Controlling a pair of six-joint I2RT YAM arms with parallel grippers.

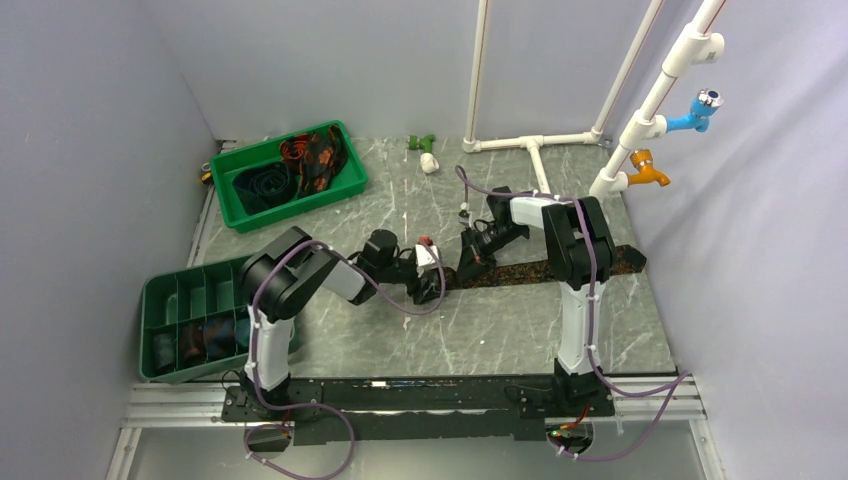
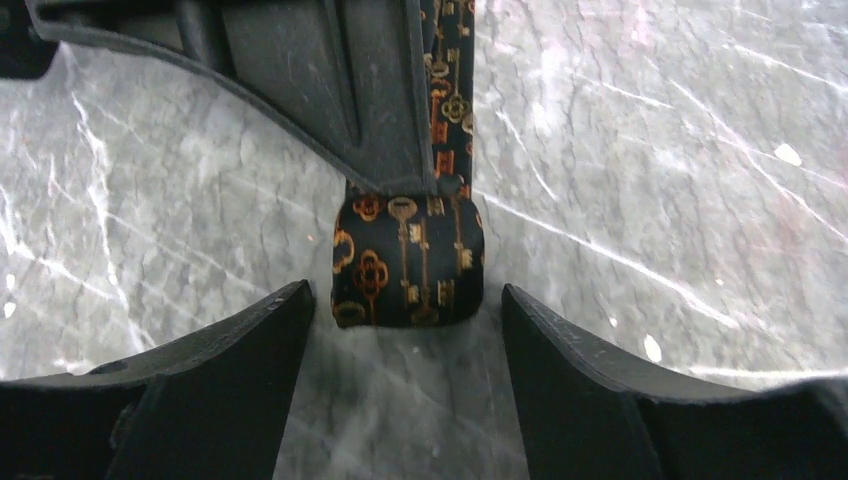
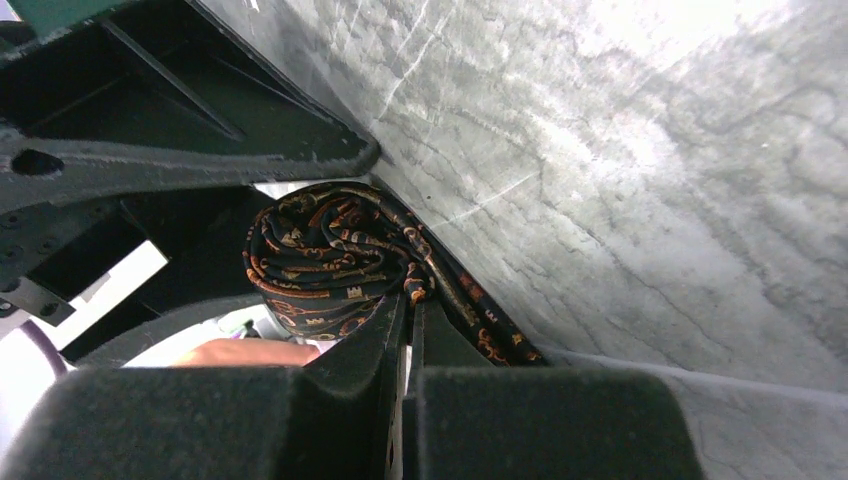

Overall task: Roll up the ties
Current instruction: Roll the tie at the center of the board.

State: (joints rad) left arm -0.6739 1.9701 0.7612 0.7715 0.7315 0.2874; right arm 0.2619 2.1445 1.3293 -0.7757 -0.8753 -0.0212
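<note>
Left gripper point(image 2: 405, 298) released, flanking rolled end of dark brown, orange-patterned cloth necktie point(image 2: 402, 258), right gripper point(image 3: 408, 305) clenched, tips against the roll, grey marbled tabletop point(image 2: 650, 150)

The right end effector point(image 3: 408, 305), jaws pressed together, touches the rolled tie point(image 3: 320, 250) (dark, orange-printed) on the marbled table point(image 3: 620, 180).

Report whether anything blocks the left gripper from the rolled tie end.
Nothing visible does. The rolled tie end lies on the bare table, right at the fingertips of the open left gripper. The shut right gripper touches it from the far side, not in between.
</note>
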